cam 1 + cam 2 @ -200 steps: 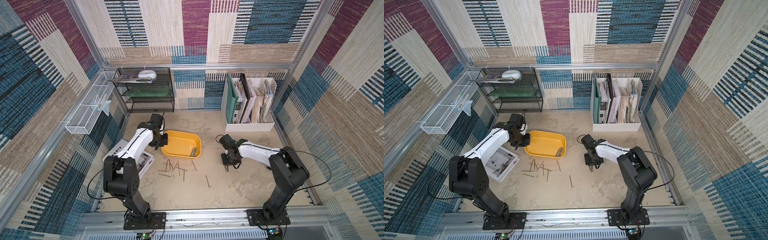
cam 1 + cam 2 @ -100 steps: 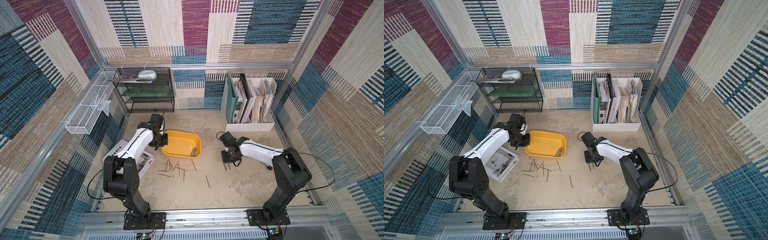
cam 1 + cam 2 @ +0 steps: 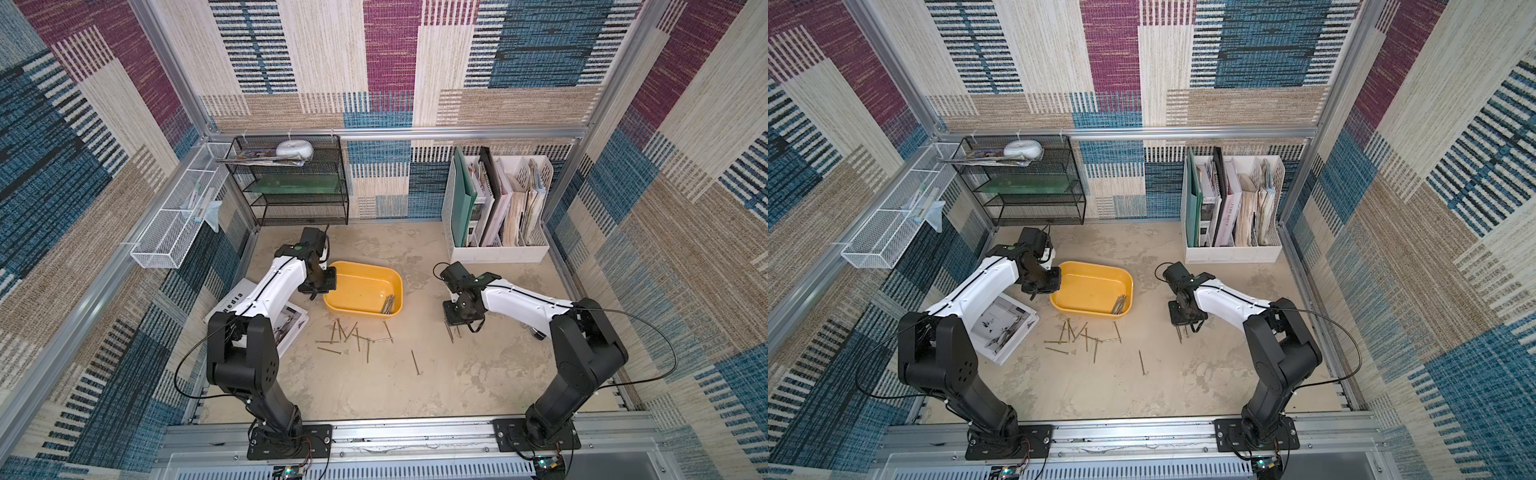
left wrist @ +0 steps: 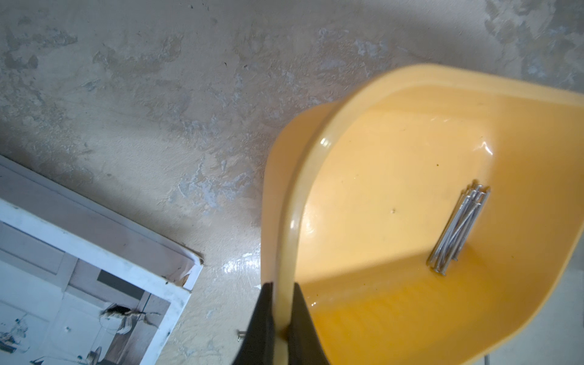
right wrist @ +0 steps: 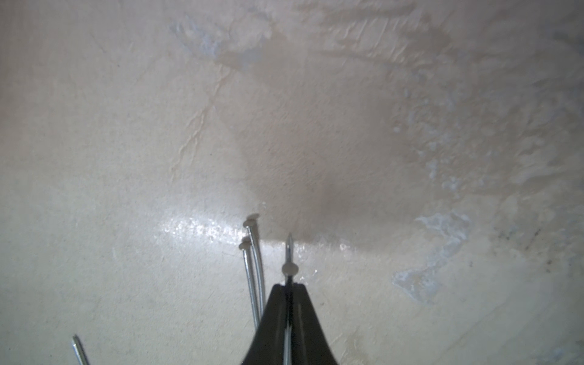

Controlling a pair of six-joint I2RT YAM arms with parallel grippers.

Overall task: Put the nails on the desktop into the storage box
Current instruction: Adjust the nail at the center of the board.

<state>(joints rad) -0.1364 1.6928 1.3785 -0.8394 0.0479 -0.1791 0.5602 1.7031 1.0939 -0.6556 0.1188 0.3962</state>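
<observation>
The yellow storage box (image 3: 365, 266) (image 3: 1096, 266) stands on the beige desktop (image 3: 478, 374), with a bundle of nails (image 3: 388, 303) (image 4: 458, 234) in its near right corner. My left gripper (image 3: 327, 291) (image 4: 281, 284) is shut on the box's left rim (image 4: 290, 205). Several loose nails (image 3: 353, 334) (image 3: 1084, 334) lie scattered in front of the box, and a single one (image 3: 415, 361) lies further right. To the right of the box, my right gripper (image 3: 455, 322) (image 5: 289, 284) points down at the desktop, shut on a nail (image 5: 289, 268). Two more nails (image 5: 252, 217) sit beside its jaws.
A magazine (image 3: 266, 307) lies left of the box under my left arm. A black mesh shelf (image 3: 299, 187) stands at the back left and a white file organiser (image 3: 498, 249) at the back right. A white mesh basket (image 3: 178, 224) hangs on the left wall.
My right gripper has shifted only slightly over the same spot by its nails. The left arm and the box have not moved.
</observation>
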